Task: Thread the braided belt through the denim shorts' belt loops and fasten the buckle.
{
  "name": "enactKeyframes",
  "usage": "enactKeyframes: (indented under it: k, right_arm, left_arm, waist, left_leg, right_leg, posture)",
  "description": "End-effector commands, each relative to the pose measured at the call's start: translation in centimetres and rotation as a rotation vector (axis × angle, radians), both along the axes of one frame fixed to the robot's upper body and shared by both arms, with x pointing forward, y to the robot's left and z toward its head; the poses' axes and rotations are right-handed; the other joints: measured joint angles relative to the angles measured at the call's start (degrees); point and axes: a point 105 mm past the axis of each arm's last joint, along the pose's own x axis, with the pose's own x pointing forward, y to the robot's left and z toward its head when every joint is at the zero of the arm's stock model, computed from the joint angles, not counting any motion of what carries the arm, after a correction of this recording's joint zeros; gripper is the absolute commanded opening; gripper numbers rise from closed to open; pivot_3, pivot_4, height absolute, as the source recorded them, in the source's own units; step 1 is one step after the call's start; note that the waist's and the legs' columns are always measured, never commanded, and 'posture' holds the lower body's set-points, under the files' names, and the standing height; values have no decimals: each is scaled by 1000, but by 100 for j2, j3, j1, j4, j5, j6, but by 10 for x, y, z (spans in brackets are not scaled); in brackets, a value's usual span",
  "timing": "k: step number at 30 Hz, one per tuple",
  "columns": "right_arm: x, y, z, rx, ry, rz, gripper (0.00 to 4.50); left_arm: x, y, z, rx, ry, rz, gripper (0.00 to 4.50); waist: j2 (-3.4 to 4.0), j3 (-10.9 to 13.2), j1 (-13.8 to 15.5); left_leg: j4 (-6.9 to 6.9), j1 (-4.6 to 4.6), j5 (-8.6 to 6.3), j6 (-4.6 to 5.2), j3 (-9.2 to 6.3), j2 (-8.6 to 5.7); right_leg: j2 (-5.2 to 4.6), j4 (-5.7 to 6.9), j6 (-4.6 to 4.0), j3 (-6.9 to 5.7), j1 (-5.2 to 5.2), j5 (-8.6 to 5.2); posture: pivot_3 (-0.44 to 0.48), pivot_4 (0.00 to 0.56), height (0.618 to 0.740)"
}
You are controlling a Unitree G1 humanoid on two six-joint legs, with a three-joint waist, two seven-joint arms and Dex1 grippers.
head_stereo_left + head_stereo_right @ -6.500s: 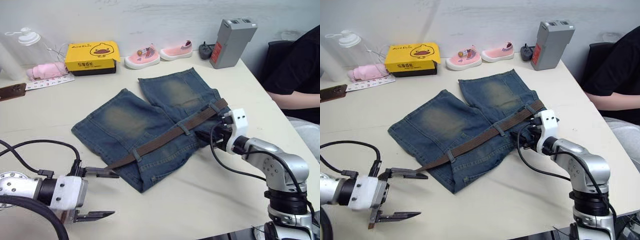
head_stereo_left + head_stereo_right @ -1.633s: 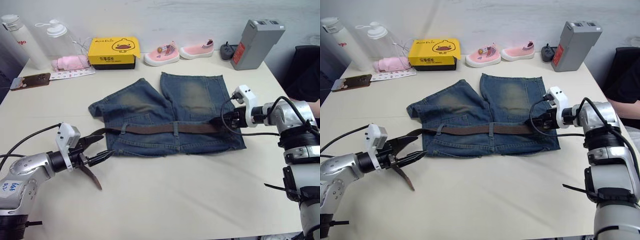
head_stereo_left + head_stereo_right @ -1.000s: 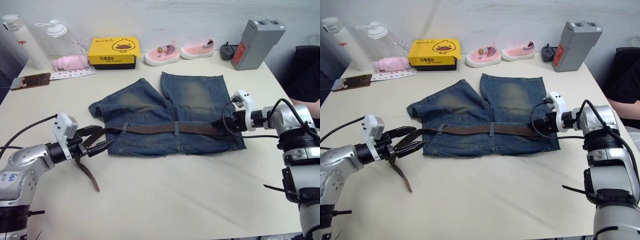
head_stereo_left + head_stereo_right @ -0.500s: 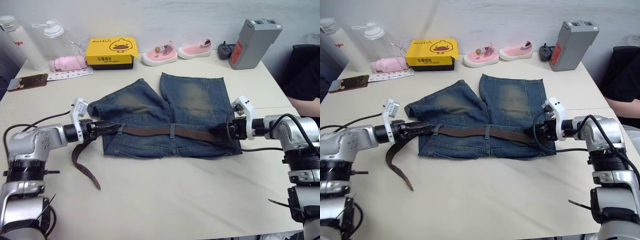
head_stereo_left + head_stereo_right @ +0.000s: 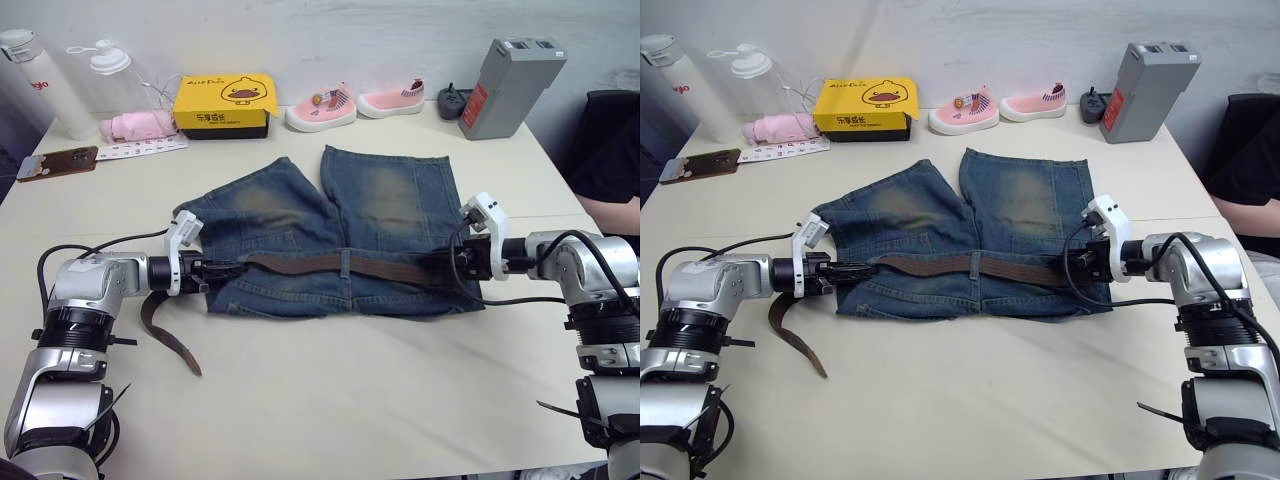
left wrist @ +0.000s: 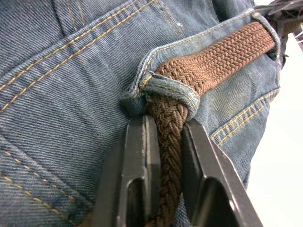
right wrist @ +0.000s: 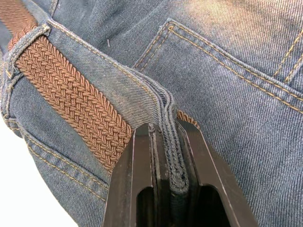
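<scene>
The denim shorts [image 5: 370, 200] lie flat mid-table, waistband toward me. The braided belt [image 5: 380, 266] runs along the waistband under a middle belt loop [image 5: 345, 264]. Its loose tail [image 5: 165, 335] curls onto the table at the left. My left gripper [image 5: 225, 268] is shut on the belt just outside the left belt loop [image 6: 165, 90]; the wrist view shows both fingers [image 6: 137, 156] pressing the strap. My right gripper [image 5: 440, 266] is shut on a fold of the waistband [image 7: 168, 142] at the right end, beside the belt [image 7: 71, 94]. The buckle is hidden.
Along the back edge stand two bottles [image 5: 40, 80], a yellow box [image 5: 222, 102], a pair of pink shoes [image 5: 320, 110] and a grey battery pack [image 5: 510, 85]. A phone [image 5: 55, 162] lies far left. A person in black [image 5: 610, 150] sits at the right.
My left gripper has slid right along the belt to the left belt loop and closed on the strap. The right gripper has closed in place.
</scene>
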Motion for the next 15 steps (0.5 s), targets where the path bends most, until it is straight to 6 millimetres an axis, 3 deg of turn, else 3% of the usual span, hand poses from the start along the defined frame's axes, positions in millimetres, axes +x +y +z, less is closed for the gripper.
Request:
enactKeyframes:
  k: [1,6,9,12,15]
  right_arm:
    - [7,2,6,-22,-82,-1,55]
    - [37,-13,17,-110,-271,-112,55]
    - [43,-18,33,-104,-391,-117,55]
    - [33,-15,51,-57,-501,-62,55]
    - [-4,-5,63,6,-610,84,54]
  left_arm:
    - [10,-1,20,-22,-107,4,748]
    - [36,-6,38,-47,-252,70,748]
    - [38,-10,57,-39,-400,44,748]
    - [24,-13,73,-33,-542,0,748]
    - [-12,-16,78,79,-779,-78,748]
  waist:
    - [0,0,-1]
    - [-7,4,-5]
    - [-8,4,-7]
    - [-13,7,-7]
    - [-13,7,-25]
  left_leg:
    - [0,0,0,0,0,0]
    - [11,-3,0,0,0,-1]
    - [14,-3,0,0,0,-1]
    - [8,-10,0,0,-1,-1]
    - [-9,-15,0,0,2,0]
  right_leg:
    - [0,0,0,0,0,0]
    - [-2,8,0,-1,0,0]
    - [-2,10,1,0,0,1]
    - [-2,7,1,1,-10,1]
    - [-1,3,1,9,-23,1]
  posture:
    - [0,150,698]
    - [0,150,698]
    - [0,150,698]
    - [0,150,698]
    - [0,150,698]
